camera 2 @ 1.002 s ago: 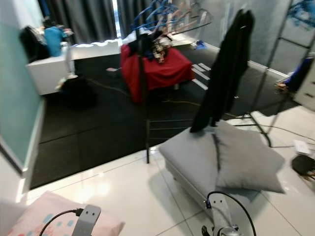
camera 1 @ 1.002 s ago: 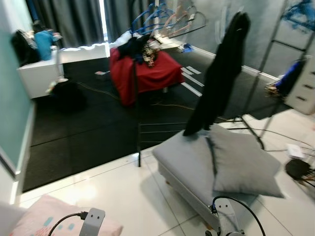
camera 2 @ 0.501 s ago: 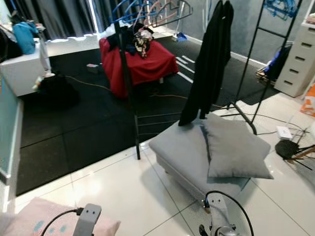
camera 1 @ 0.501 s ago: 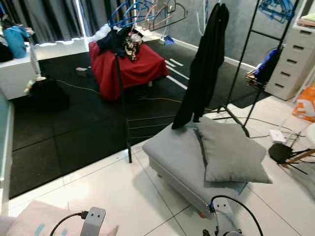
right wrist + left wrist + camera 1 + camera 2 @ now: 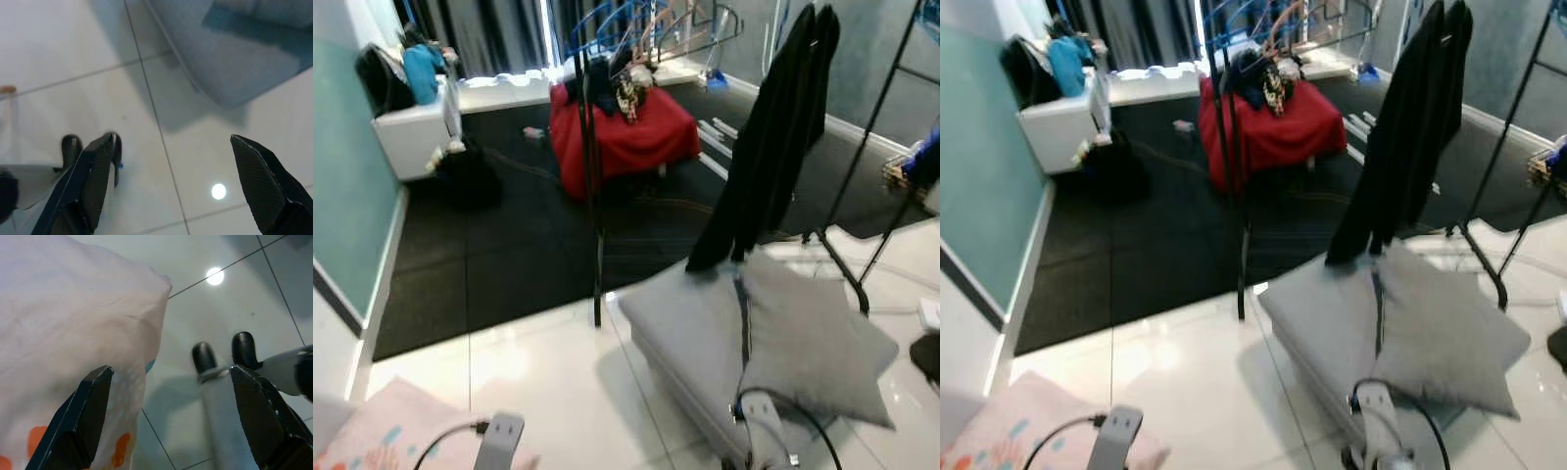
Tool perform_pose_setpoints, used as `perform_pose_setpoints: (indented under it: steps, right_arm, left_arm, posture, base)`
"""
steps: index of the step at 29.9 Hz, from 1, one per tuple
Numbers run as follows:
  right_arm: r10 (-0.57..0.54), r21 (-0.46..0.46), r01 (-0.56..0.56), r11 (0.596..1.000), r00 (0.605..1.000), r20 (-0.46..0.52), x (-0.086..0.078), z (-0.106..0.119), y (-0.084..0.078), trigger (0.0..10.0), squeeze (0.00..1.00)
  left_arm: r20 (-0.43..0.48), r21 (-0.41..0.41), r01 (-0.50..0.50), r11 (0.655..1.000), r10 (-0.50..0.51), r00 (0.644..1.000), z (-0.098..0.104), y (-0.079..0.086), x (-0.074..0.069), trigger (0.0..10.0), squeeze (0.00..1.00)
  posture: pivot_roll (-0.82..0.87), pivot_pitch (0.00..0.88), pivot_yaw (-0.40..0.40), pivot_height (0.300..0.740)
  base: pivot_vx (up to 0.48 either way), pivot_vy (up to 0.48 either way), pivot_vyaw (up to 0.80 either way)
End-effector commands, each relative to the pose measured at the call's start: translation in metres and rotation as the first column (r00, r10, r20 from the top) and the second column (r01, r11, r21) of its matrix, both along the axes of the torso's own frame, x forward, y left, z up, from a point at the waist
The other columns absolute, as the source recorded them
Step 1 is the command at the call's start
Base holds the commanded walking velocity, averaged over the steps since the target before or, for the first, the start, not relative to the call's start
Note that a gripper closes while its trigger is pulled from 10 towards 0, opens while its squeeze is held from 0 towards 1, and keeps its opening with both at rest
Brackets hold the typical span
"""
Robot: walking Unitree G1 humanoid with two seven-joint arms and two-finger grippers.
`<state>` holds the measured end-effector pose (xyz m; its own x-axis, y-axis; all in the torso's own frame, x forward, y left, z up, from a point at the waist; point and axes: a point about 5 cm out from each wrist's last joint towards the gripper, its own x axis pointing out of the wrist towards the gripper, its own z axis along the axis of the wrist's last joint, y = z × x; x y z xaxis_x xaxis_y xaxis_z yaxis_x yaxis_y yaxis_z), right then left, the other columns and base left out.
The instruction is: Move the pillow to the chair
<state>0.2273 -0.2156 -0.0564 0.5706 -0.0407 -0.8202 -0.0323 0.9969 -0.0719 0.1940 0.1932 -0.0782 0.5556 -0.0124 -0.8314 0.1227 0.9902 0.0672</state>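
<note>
The camera has turned left. The pink pillow [image 5: 63, 347] lies below the left gripper [image 5: 171, 421], fingers wide. The right gripper [image 5: 171, 186] is wide too, near the grey chair [image 5: 705, 333].

Black coat [image 5: 769, 147] hangs on thin black metal rack [image 5: 590, 166]. Red-draped table [image 5: 625, 137] w/ clutter behind, on black carpet [image 5: 509, 245]. White low cabinet [image 5: 411, 132] by teal wall [image 5: 342, 176]. Glossy white tile floor [image 5: 548, 382] in front.
</note>
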Motion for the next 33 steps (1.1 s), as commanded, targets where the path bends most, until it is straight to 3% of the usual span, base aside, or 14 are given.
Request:
perform_pose_setpoints:
  steps: [1,33]
  right_arm:
    - [-0.011,0.003,0.011,1.000,1.000,-0.024,-0.0076,-0.0047,-0.0005,10.0,0.00]
    - [-0.030,0.003,0.030,1.000,1.000,-0.006,-0.0065,-0.0038,-0.0014,10.0,0.00]
  left_arm:
    - [-0.015,-0.006,-0.002,1.000,0.002,1.000,-0.0013,0.0007,-0.0026,10.0,0.00]
    - [-0.014,-0.024,-0.007,1.000,0.007,1.000,-0.0012,-0.0003,-0.0021,10.0,0.00]
  posture:
    - [-0.21,0.023,0.035,0.740]
    - [-0.21,0.037,0.033,0.740]
  base:
    - [0.000,-0.480,0.00]
    - [0.000,-0.480,0.00]
